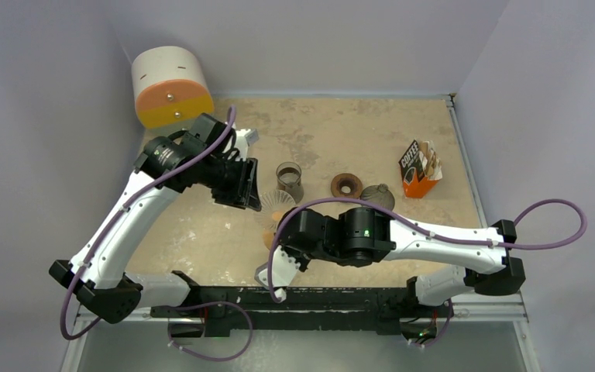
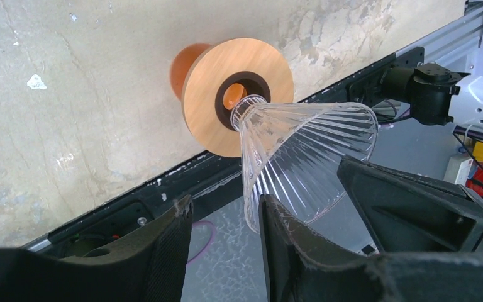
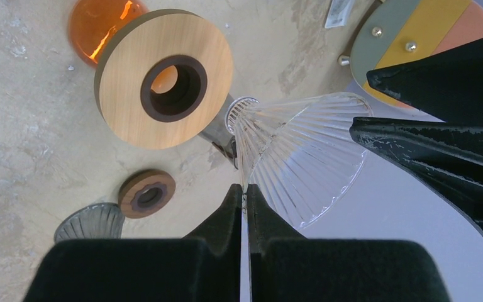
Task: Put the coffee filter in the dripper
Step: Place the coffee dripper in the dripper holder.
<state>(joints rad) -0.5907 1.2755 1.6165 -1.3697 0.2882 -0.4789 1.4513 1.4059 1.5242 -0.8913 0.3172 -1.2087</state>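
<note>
Clear ribbed glass catches the eye first: the dripper [image 3: 302,151], a bare cone, hangs on its side above the table [image 1: 341,124], its mouth turned toward the left arm. The right gripper [image 3: 246,207] has its jaws pinched shut on the cone's rim. The left gripper [image 2: 223,251], at about ten o'clock from the dripper, has its jaws apart. Another stretch of the rim stands in the gap, against one finger and not clamped as far as I can see.

The coffee filters [image 1: 431,161] poke out of an orange coffee box [image 1: 417,174] between two and three o'clock from the dripper, well apart from both arms.

I'd say this step is dripper handling, either steadying it or handing it over, and no filter is fetched yet. Next the dripper needs setting down mouth up, with one arm freed to reach the box.
</note>
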